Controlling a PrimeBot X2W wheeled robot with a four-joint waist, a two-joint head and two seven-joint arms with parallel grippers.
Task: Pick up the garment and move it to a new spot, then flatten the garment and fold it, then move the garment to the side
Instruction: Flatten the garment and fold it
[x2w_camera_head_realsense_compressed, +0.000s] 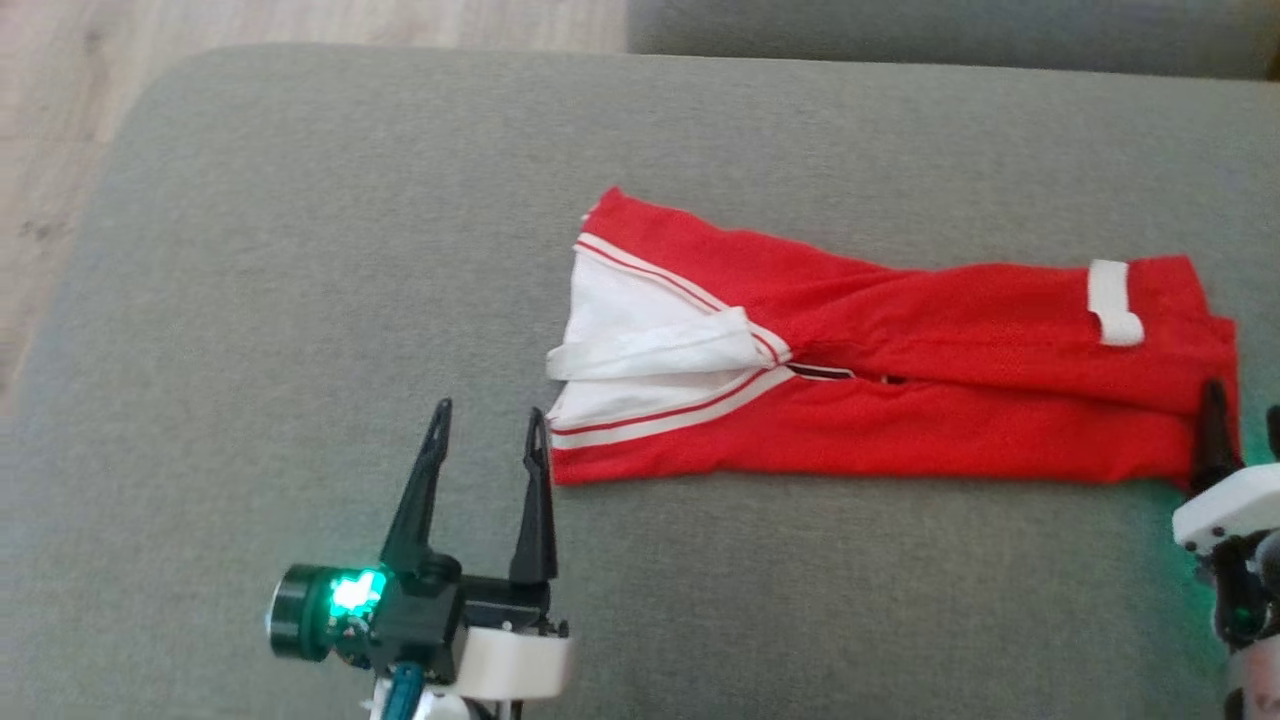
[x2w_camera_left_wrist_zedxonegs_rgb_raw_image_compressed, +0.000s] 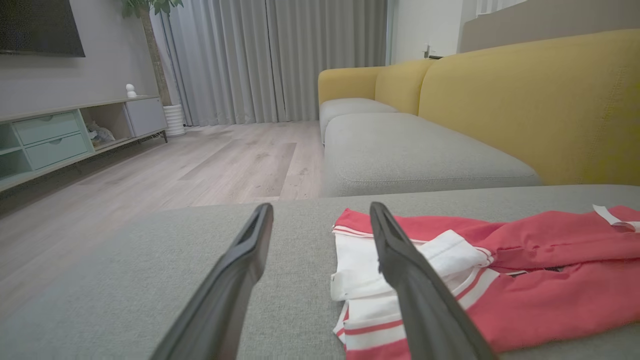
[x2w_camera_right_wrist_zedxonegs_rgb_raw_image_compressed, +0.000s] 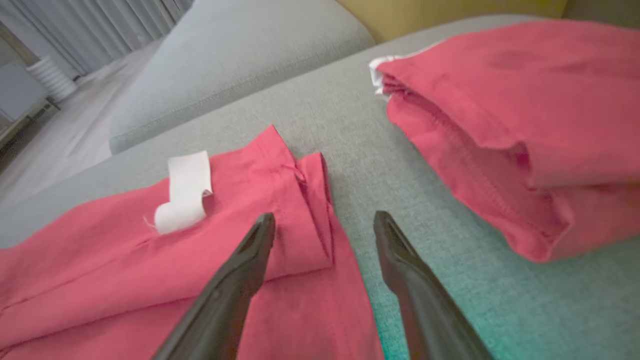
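The red garment (x2w_camera_head_realsense_compressed: 900, 400) lies folded lengthwise on the grey cushion (x2w_camera_head_realsense_compressed: 300, 250), with white striped trim at its left end and a white label (x2w_camera_head_realsense_compressed: 1113, 300) near its right end. My left gripper (x2w_camera_head_realsense_compressed: 490, 410) is open just left of the trimmed end, nothing between its fingers. The left wrist view has this gripper (x2w_camera_left_wrist_zedxonegs_rgb_raw_image_compressed: 321, 206) low over the cushion, the garment (x2w_camera_left_wrist_zedxonegs_rgb_raw_image_compressed: 525, 280) to its right. My right gripper (x2w_camera_head_realsense_compressed: 1245, 398) is open at the right end. In the right wrist view its (x2w_camera_right_wrist_zedxonegs_rgb_raw_image_compressed: 325, 215) left finger lies over the garment's (x2w_camera_right_wrist_zedxonegs_rgb_raw_image_compressed: 125, 260) end hem, beside the label (x2w_camera_right_wrist_zedxonegs_rgb_raw_image_compressed: 185, 192).
Another red folded cloth (x2w_camera_right_wrist_zedxonegs_rgb_raw_image_compressed: 525, 125) lies on the cushion just beyond the right gripper. A yellow sofa back (x2w_camera_left_wrist_zedxonegs_rgb_raw_image_compressed: 540, 100) and a further grey seat (x2w_camera_left_wrist_zedxonegs_rgb_raw_image_compressed: 415, 150) stand behind. Wooden floor (x2w_camera_left_wrist_zedxonegs_rgb_raw_image_compressed: 175, 175) runs past the cushion's left edge, with a low cabinet (x2w_camera_left_wrist_zedxonegs_rgb_raw_image_compressed: 50, 140) at the wall.
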